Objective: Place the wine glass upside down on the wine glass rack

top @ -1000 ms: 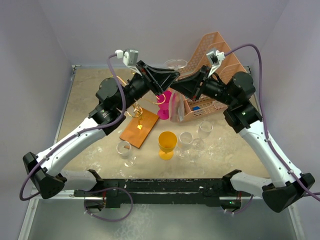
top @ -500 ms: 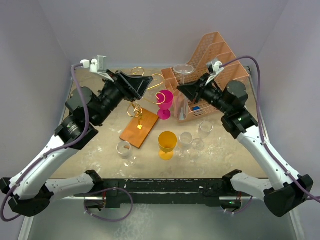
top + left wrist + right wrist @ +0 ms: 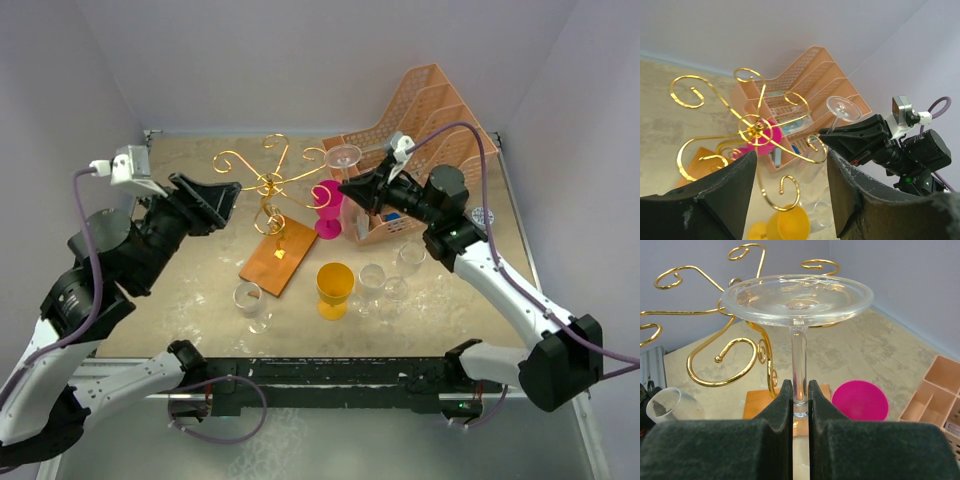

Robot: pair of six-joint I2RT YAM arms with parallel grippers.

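Wine glass [image 3: 797, 295] inverted, stem clamped in right claw [image 3: 800, 390] beside wine glass rack [image 3: 740, 347], not yet hung; left claw [image 3: 788, 167] spread wide, empty.

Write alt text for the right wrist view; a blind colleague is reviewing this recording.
The right gripper is shut on the stem of an upside-down clear wine glass, its round foot on top. Behind it rise the curled arms of the gold wine glass rack; a pink glass and a peach organiser's corner lie lower right.

Gold wine glass rack [image 3: 277, 257], clear wine glass [image 3: 797, 297], peach organiser [image 3: 430, 95], magenta cup [image 3: 328, 205]
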